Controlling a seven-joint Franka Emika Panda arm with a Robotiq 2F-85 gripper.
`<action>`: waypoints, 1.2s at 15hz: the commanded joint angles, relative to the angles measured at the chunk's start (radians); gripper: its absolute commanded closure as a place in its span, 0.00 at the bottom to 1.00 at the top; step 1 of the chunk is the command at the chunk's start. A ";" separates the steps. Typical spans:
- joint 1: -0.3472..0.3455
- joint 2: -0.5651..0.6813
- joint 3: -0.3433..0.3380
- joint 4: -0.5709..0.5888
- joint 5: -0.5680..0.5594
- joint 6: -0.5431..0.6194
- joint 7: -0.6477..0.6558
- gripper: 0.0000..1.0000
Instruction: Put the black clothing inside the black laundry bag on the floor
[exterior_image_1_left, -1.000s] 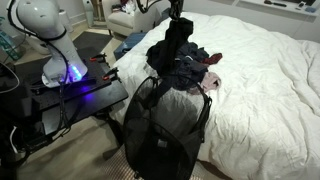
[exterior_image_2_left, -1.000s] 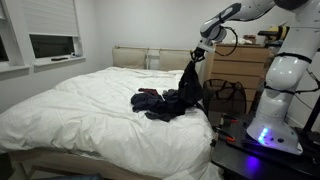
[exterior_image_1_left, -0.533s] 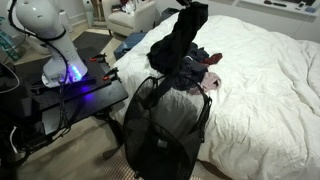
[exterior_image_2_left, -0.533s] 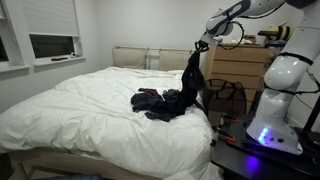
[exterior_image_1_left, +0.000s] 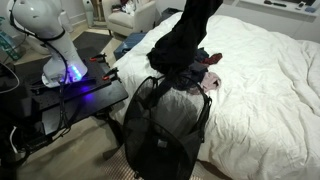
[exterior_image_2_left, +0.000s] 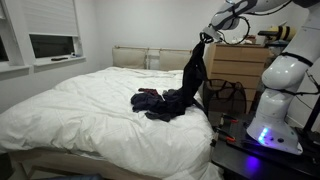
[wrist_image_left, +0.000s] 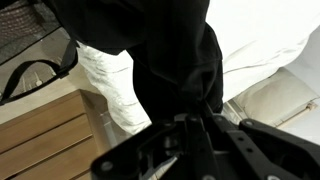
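Note:
The black clothing (exterior_image_1_left: 183, 38) hangs in a long drape from my gripper (exterior_image_2_left: 207, 36), which is shut on its top end, high over the bed's edge. Its lower end still touches the clothes pile (exterior_image_2_left: 158, 101) on the white bed (exterior_image_2_left: 80, 105). In an exterior view the gripper itself is out of the top of the frame. The black laundry bag (exterior_image_1_left: 165, 125) stands open on the floor beside the bed, below the hanging garment; it also shows in an exterior view (exterior_image_2_left: 226, 97). In the wrist view the black clothing (wrist_image_left: 165, 55) fills the middle above my jaws (wrist_image_left: 190, 125).
A pile of dark and coloured clothes (exterior_image_1_left: 195, 68) lies at the bed's edge. The robot base (exterior_image_1_left: 45, 40) on a black cart (exterior_image_1_left: 75, 100) stands close to the bag. A wooden dresser (exterior_image_2_left: 238, 65) is behind. A window (exterior_image_2_left: 50, 45) is on the left wall in an exterior view.
My gripper has risen with the black clothing, lifting it higher and stretching it off the pile. In an exterior view the gripper has gone out of the top of the frame.

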 joint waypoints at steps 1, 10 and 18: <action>0.061 -0.037 -0.031 0.070 0.169 -0.151 -0.077 0.99; 0.008 -0.033 -0.046 0.260 0.183 -0.413 -0.018 0.99; -0.135 -0.016 -0.025 0.347 -0.201 -0.471 0.359 0.99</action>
